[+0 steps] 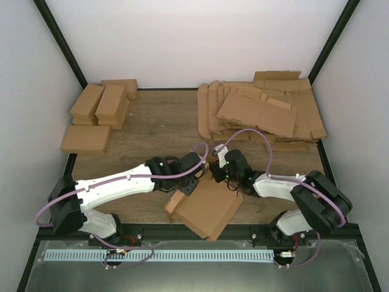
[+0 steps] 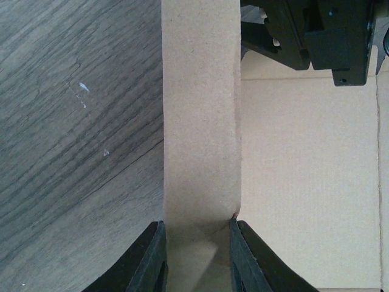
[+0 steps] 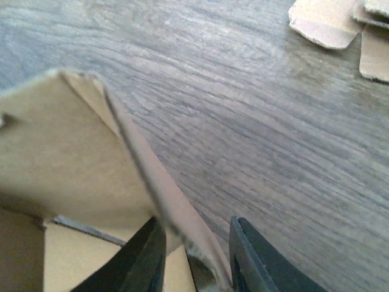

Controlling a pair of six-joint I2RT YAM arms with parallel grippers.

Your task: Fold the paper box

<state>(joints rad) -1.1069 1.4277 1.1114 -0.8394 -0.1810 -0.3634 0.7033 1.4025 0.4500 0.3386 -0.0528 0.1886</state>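
**Top view.**
- Box [image 1: 206, 210]: one brown cardboard piece, partly raised, on the tabletop [image 1: 158, 128] at its near edge, between the two arms.
- Left hand [image 1: 193, 177]: at the box's far-left edge.
- Right hand [image 1: 226, 176]: at the box's far edge, just beside the left hand. They are probably placed so that each commands one side of the same end.
- Sheets [image 1: 261, 112]: a flat pile well beyond the right hand, untouched.
- Narrow boxes [image 1: 100, 109]: well beyond the left hand, untouched.

**Left wrist view.**
- A strip of the box runs straight ahead from between the fingers [image 2: 152, 261]. It fills the gap and touches both, so the left hand is pinching it.
- The box's wide panel lies to the hand's right, with bare tabletop to its left.
- The right hand shows ahead and to the right, over the panel's far end.
- Judged purpose: the pinch holds this side wall at its crease while the other end is worked.

**Right wrist view.**
- A raised flap of the box slants in from the left, its thin edge passing between the fingers [image 3: 255, 255], which stand somewhat apart.
- The flap lies against the left finger. Contact with the right finger cannot be told, so it is unclear whether the hand pinches or merely straddles it.
- Bare tabletop lies ahead and to the right, with sheet corners far ahead.
- Judged purpose: the hand straddles the flap in order to turn it inward.
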